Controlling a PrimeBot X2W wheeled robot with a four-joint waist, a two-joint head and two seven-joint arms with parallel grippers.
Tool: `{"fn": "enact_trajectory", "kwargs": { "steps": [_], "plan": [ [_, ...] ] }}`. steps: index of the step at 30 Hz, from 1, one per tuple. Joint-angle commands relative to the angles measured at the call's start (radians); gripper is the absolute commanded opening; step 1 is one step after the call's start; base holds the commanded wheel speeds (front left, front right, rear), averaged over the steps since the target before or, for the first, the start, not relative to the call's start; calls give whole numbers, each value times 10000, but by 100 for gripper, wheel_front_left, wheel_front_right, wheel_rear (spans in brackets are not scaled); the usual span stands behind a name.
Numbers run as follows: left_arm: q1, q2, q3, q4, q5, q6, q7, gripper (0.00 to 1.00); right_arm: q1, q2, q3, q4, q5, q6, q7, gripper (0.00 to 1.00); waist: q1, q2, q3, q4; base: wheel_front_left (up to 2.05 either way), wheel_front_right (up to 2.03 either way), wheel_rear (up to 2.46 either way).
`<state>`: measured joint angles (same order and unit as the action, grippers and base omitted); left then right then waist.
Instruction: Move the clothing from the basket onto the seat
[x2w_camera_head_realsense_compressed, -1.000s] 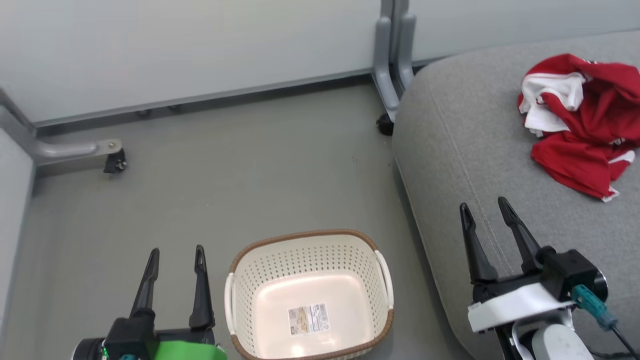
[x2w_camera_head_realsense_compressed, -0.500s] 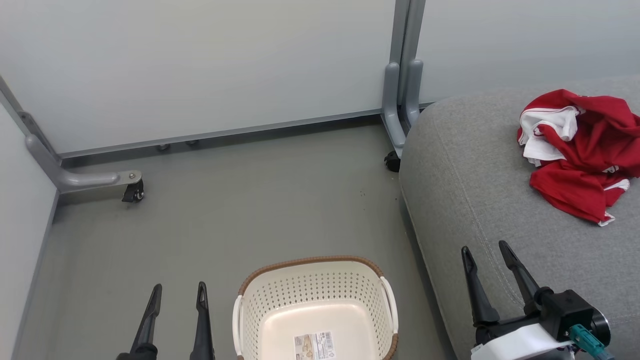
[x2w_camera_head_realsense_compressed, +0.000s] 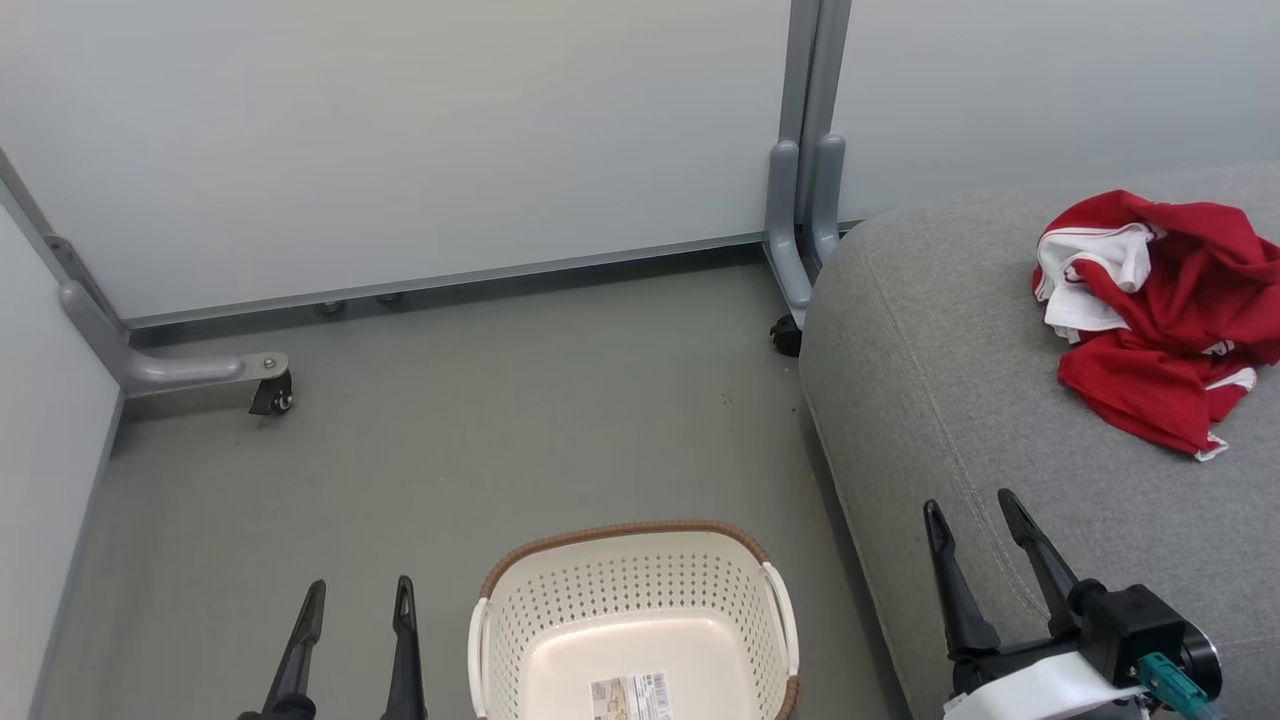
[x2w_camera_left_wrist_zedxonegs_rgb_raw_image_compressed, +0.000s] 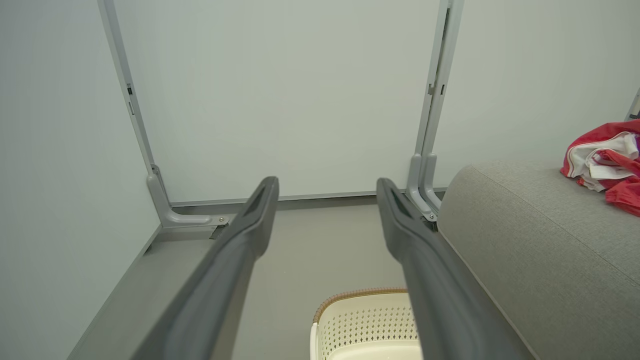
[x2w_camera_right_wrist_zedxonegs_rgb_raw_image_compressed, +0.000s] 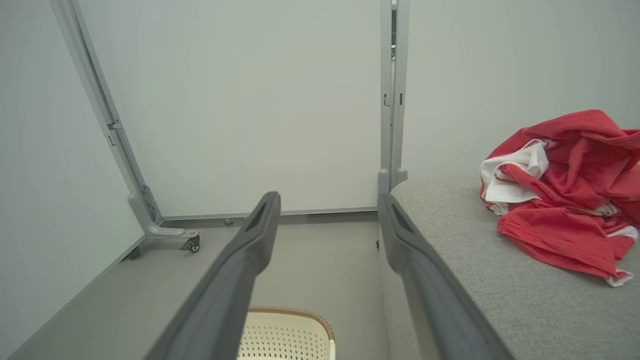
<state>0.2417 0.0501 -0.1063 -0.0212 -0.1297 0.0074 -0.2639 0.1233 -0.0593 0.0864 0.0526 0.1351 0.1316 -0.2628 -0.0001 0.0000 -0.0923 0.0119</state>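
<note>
both pincers spread wide and empty, red clothing on the seat

the left gripper (x2w_camera_head_realsense_compressed: 360, 585) stands at the lower left of the head view, above the grey floor (x2w_camera_head_realsense_compressed: 480, 430) and just left of the basket (x2w_camera_head_realsense_compressed: 630, 590). its two long dark fingers are spread as far apart as they go, with nothing between them and nothing touched. the left wrist view shows floor and pale partition panel (x2w_camera_left_wrist_zedxonegs_rgb_raw_image_compressed: 280, 100) in the gap. the right gripper (x2w_camera_head_realsense_compressed: 969, 502) hangs at the lower right, over the seat (x2w_camera_head_realsense_compressed: 930, 350) near its front corner. its jaws are equally wide apart and grip nothing. the clothing (x2w_camera_head_realsense_compressed: 1160, 320), a crumpled red heap with white panels, lies on top of the seat toward the right, well apart from both grippers. the basket stands upright on the floor between the two grippers, just beside the seat, and its pale bottom shows a label (x2w_camera_head_realsense_compressed: 628, 695).
</note>
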Motion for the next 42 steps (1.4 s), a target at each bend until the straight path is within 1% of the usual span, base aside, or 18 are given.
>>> {"fn": "enact_trajectory", "kwargs": {
  "steps": [1,3,4,7,23,42],
  "plan": [
    [161,9,2,41,44,-35,-6,100,125,-12,-25,30,-61,-18,-30,100,1,0,10,27,0,0,0],
    [172,9,52,47,-332,16,-6,100,101,-13,-39,41,-79,-18,-28,100,1,0,17,57,0,0,0],
    [14,-4,37,34,-347,13,0,0,1,2,-37,25,-21,0,0,0,1,0,15,57,0,0,0],
    [24,-8,15,276,-464,6,5,0,46,37,-15,245,69,0,19,0,1,0,21,59,0,0,0],
    [-725,194,236,743,-3688,-266,594,0,-469,-110,-240,574,3321,-2,645,0,1,0,139,36,0,0,0],
    [-1485,326,502,1278,-6746,-571,1220,0,-955,-193,-517,904,6403,-5,1302,0,1,0,279,10,0,0,0]
  ]
}}
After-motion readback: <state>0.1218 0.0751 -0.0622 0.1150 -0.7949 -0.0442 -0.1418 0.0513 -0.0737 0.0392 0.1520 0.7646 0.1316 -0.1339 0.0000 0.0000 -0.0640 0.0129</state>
